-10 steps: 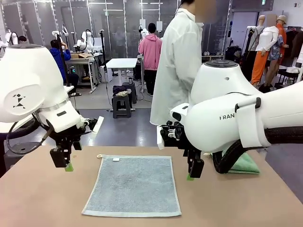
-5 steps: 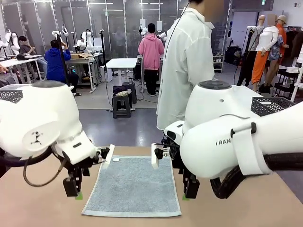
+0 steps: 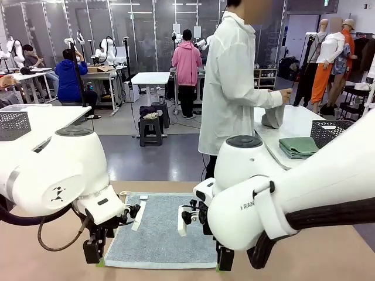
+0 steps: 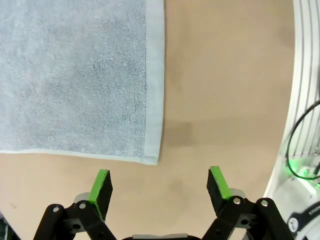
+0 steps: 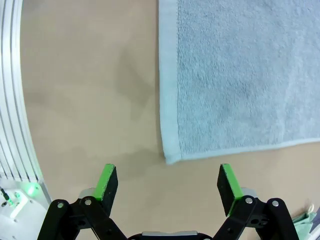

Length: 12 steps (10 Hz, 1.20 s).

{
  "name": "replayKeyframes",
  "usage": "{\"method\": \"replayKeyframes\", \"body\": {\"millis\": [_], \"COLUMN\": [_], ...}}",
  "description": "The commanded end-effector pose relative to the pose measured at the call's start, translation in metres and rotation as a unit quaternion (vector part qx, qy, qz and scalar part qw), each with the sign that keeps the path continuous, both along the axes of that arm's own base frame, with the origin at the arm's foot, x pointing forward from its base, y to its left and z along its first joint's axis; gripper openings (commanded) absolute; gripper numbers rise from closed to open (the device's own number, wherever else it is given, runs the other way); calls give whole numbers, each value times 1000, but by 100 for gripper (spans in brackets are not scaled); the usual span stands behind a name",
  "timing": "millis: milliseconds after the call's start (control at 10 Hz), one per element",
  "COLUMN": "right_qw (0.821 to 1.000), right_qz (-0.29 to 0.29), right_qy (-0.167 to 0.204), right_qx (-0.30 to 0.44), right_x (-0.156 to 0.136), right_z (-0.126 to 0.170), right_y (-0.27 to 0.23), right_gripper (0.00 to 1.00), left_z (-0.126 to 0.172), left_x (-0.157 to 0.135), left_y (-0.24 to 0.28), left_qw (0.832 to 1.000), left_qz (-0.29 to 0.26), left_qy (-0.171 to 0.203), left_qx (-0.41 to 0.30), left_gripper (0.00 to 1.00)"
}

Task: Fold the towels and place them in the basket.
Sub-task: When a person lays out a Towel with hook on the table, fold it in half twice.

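Gaping jaws at near towel (image 3: 161, 231) corners.

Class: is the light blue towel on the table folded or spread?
Spread: the light blue towel lies flat, one layer, near corners uncurled.

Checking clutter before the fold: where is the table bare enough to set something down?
Bare table flanks the light blue towel along both side hems. Crowded: its near corners, by the open left gripper and right gripper.

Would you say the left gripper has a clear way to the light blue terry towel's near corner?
Probably yes: the left gripper hangs open by the corner of the light blue terry towel, nothing between.
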State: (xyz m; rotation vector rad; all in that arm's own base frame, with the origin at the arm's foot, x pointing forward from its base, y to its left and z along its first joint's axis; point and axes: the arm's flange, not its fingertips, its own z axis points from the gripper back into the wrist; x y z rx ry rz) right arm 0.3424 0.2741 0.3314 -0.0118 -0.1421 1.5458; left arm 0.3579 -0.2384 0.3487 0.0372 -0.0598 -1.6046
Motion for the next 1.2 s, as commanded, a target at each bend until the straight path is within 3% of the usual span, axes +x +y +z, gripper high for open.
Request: {"method": "replayKeyframes", "body": {"millis": [0,300,1100], "right_qw": [1000,1000,999], "right_qz": [-14,-20,-19], "right_qy": [-8,-4,20], "right_qx": [-1,-9,-33], "right_x": [7,10,19], "right_z": [-9,-20,-38], "right_y": [13,14,3], "right_gripper": [100,100,100], "left_z": [-17,-37,-55], "left_x": [1,6,11], "left_y": [-3,0,7], "left_qw": [1000,1000,1000], "left_qz": [2,6,12], "left_qy": [-7,-11,-1], "left_qx": [-9,-19,-13], "left_gripper": [96,96,96]}}
